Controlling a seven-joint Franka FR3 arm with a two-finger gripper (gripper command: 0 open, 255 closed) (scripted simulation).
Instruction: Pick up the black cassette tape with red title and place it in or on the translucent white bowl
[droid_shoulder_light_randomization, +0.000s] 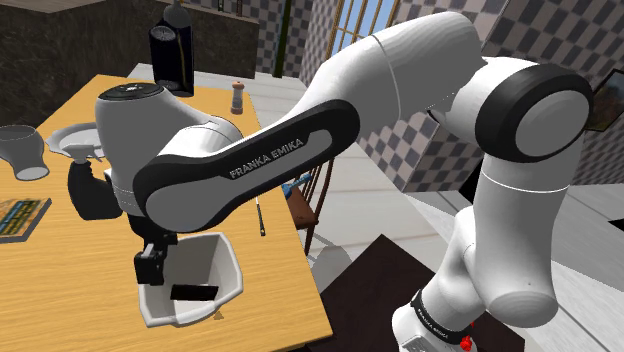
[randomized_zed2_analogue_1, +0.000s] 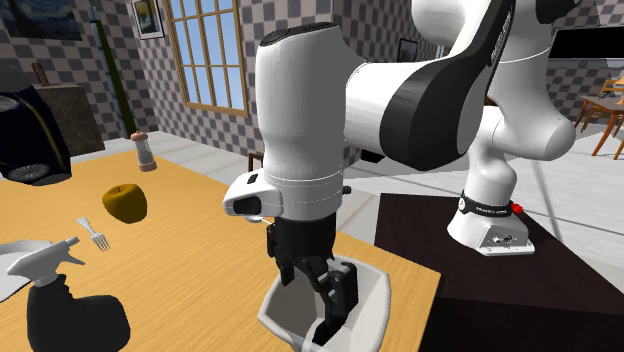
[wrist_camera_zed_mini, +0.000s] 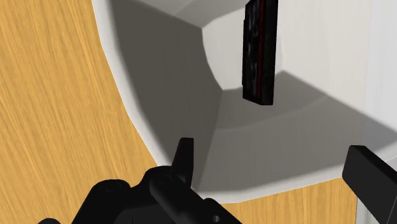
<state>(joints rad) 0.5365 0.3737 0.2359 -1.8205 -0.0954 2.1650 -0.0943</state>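
The black cassette tape with a red stripe lies inside the white bowl, resting against its inner wall. In the shoulder view the cassette shows dark on the floor of the bowl, near the table's front edge. My gripper hangs open just over the bowl's rim, its fingers spread wide and touching nothing. From the second exterior view the gripper dips into the bowl. The cassette sits free, a little beyond the fingertips.
On the wooden table stand a black spray bottle, a plate, a grey cup, a book, a shaker and a dark appliance. An apple and fork lie further back.
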